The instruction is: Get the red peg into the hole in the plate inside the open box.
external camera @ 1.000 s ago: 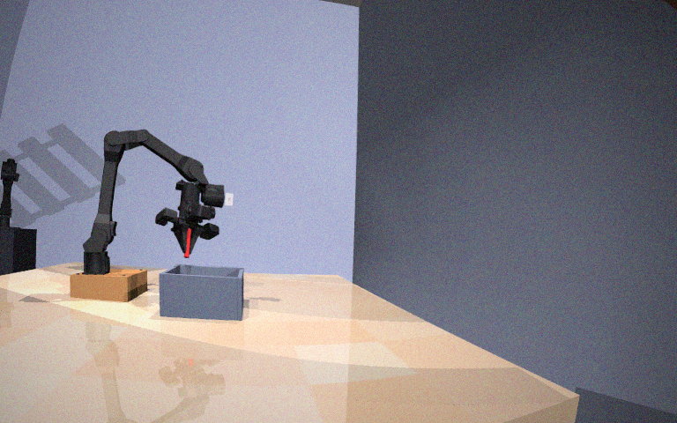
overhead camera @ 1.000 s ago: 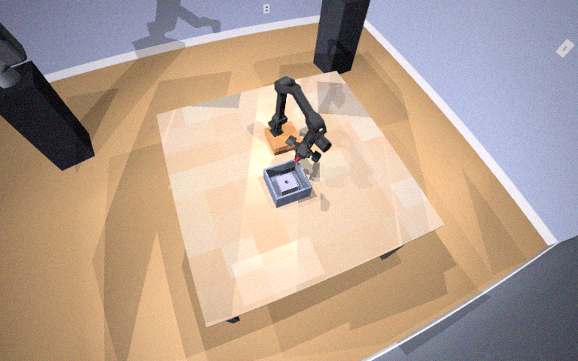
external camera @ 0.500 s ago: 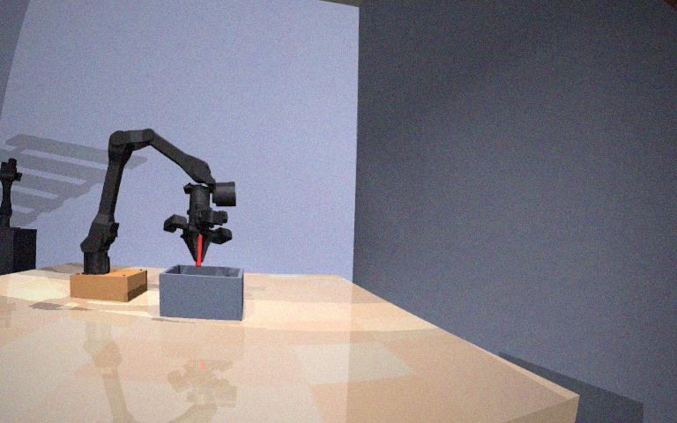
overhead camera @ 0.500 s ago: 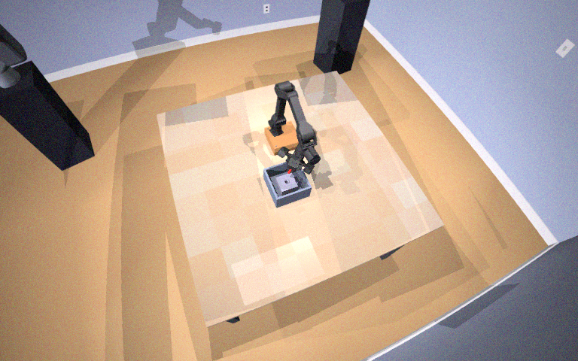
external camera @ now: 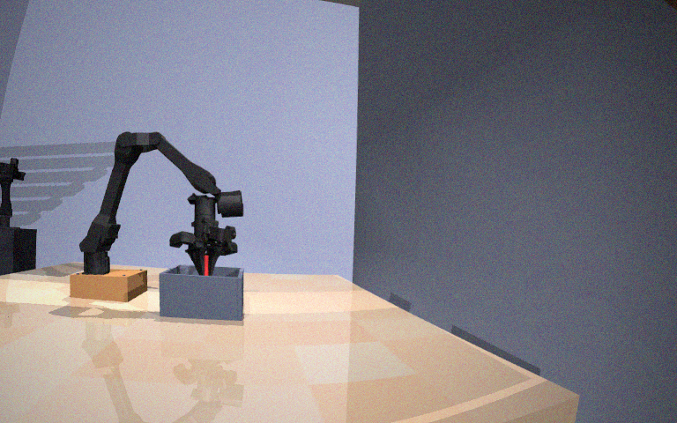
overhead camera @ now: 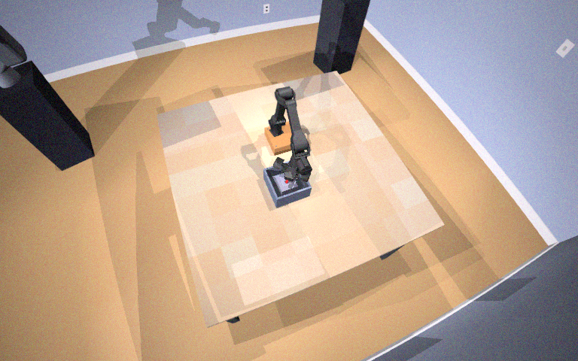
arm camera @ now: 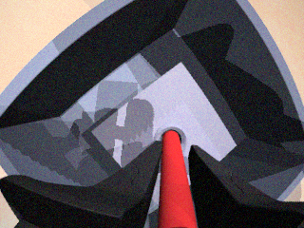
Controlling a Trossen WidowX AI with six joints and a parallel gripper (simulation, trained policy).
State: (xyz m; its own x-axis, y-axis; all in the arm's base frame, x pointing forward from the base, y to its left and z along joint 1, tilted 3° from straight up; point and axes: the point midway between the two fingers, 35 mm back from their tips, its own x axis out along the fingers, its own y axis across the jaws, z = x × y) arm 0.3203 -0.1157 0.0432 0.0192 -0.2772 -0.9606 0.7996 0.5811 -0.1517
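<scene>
1. Gripper: closed on the peg; fingers hold it.
2. Peg: upright, lower part inside the box.
3. Peg tip: aligned at the plate hole; insertion depth cannot be determined.

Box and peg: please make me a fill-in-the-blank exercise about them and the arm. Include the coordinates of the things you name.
1. The peg (overhead camera: 286, 181) (external camera: 205, 265) (arm camera: 176, 185) is coloured ____.
2. In the wrist view, its far end overlaps the round ____ in the pale plate (overhead camera: 281, 183) (arm camera: 204, 114).
3. This plate lies inside the open ____.
4. The arm's base block (overhead camera: 278, 147) (external camera: 97, 286) is coloured ____.

Missing words: red; hole; box; orange.
</scene>
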